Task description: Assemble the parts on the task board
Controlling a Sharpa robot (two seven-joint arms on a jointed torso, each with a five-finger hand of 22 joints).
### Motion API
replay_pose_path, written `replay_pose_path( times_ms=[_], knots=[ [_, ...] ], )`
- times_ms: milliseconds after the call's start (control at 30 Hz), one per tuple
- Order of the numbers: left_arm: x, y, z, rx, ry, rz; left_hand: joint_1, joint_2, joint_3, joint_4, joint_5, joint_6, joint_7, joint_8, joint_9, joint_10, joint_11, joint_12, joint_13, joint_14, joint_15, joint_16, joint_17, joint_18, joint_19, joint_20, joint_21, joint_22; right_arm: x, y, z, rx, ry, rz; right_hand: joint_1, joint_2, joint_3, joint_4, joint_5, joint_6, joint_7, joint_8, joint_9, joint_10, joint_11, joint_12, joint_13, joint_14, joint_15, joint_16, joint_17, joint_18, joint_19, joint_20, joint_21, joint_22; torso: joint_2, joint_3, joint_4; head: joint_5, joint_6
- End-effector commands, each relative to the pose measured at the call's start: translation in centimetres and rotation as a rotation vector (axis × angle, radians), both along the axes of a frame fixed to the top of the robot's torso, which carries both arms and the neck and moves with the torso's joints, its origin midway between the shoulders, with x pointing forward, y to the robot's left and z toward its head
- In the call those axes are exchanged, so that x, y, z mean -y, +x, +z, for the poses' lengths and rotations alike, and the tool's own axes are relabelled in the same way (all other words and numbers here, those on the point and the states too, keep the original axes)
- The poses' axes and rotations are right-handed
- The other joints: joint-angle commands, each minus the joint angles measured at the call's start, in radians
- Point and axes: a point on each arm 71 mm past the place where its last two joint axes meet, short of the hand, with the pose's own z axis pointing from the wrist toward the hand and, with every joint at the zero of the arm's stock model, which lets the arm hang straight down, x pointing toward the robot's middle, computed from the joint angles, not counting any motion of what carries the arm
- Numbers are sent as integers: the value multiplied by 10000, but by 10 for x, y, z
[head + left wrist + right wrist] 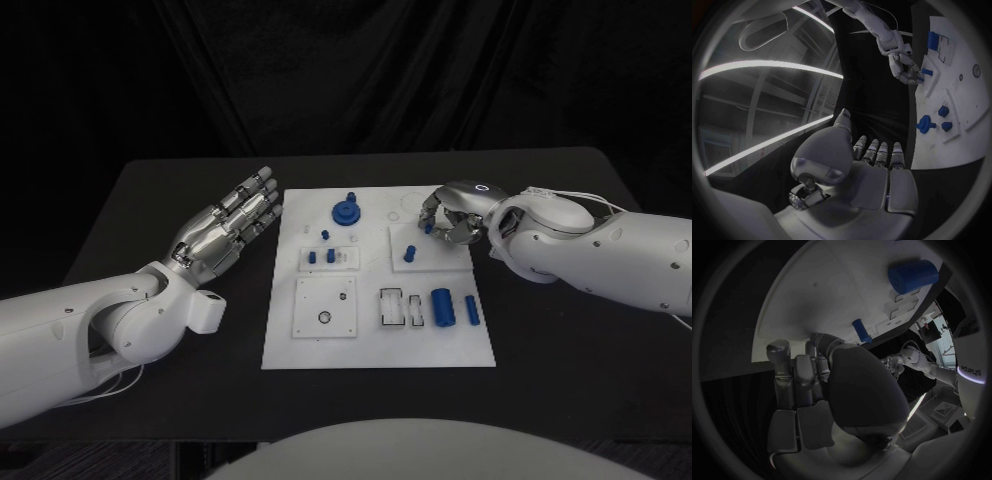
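A black table (144,200) carries the white task board (378,345) at its middle.

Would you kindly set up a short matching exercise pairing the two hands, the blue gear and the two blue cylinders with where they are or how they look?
Things:
1. left hand
2. right hand
3. blue gear
4. two blue cylinders

States or places:
A. lying side by side at the board's near right
B. flat, fingers stretched out, off the board's left edge
C. at the board's far middle
D. fingers curled over the board's far right corner

Pairs: 1-B, 2-D, 3-C, 4-A
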Motion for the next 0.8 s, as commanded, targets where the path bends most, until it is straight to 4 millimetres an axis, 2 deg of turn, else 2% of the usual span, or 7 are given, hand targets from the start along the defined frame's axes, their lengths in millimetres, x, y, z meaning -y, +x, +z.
replay_pose_path(
  times_ms=[33, 267, 533, 667, 700, 800],
  knots=[
    [-4, -2, 16, 1807, -1509, 350, -49, 46, 64, 6, 87, -14, 93, -30, 0, -5, 103, 72, 11, -4, 121, -35, -9, -123, 7, 89, -32, -15, -2, -1, 6, 565, 378, 186, -73, 119, -38, -18, -89, 98, -10, 56, 61, 133, -29, -91, -55, 12, -112, -31, -21, -31, 68, -41, 58, 824, 3, -2, 8, 24, -22],
    [-4, -1, 15, 1654, -1509, 321, -59, 42, 105, 64, 235, -38, 179, -31, -1, -17, 217, 109, 12, -4, 256, -35, -9, -145, 7, 210, -32, -15, -2, -3, 11, 619, 590, 166, -266, 141, -186, 108, -390, 190, -62, 85, 242, 327, -76, -285, -242, 61, -143, -34, -46, -46, 124, -65, 63, 814, 7, -2, 5, 52, -53],
    [-5, 0, 14, 1522, -1524, 327, -39, 33, 128, 90, 295, -37, 214, -29, 0, -22, 280, 143, 14, -4, 355, -35, -9, -130, 7, 326, -32, -15, -4, -8, 31, 791, 738, 265, -391, 139, -314, 213, -588, 255, -110, 116, 385, 456, -106, -415, -363, 82, -163, -47, -79, -52, 166, -80, 35, 802, 3, -8, 5, 82, -84],
    [-5, 1, 13, 1499, -1508, 328, -38, 33, 129, 95, 297, -36, 218, -29, 1, -22, 288, 148, 15, -4, 364, -35, -9, -128, 7, 337, -32, -15, -12, -15, 40, 769, 841, 510, -432, 94, -375, 239, -625, 269, -128, 118, 431, 483, -112, -466, -405, 92, -167, -42, -76, -59, 188, -83, 42, 803, -5, -14, 8, 71, -84],
    [-5, 1, 13, 1492, -1505, 326, -38, 33, 129, 95, 297, -36, 218, -29, 1, -22, 288, 148, 15, -4, 364, -35, -9, -128, 7, 337, -32, -15, -14, -17, 42, 752, 873, 590, -439, 93, -383, 244, -625, 277, -132, 121, 440, 495, -115, -472, -411, 97, -168, -36, -69, -61, 196, -84, 51, 805, -3, -6, 10, 80, -84],
    [-4, 1, 13, 1466, -1510, 323, -38, 34, 132, 106, 307, -39, 225, -29, 0, -23, 305, 155, 15, -4, 379, -35, -9, -124, 7, 357, -32, -15, -22, -24, 44, 693, 947, 842, -449, 86, -400, 252, -622, 294, -142, 126, 460, 522, -123, -483, -425, 118, -173, -10, -35, -70, 223, -86, 91, 816, 2, -12, 10, 123, -84]
  ],
)
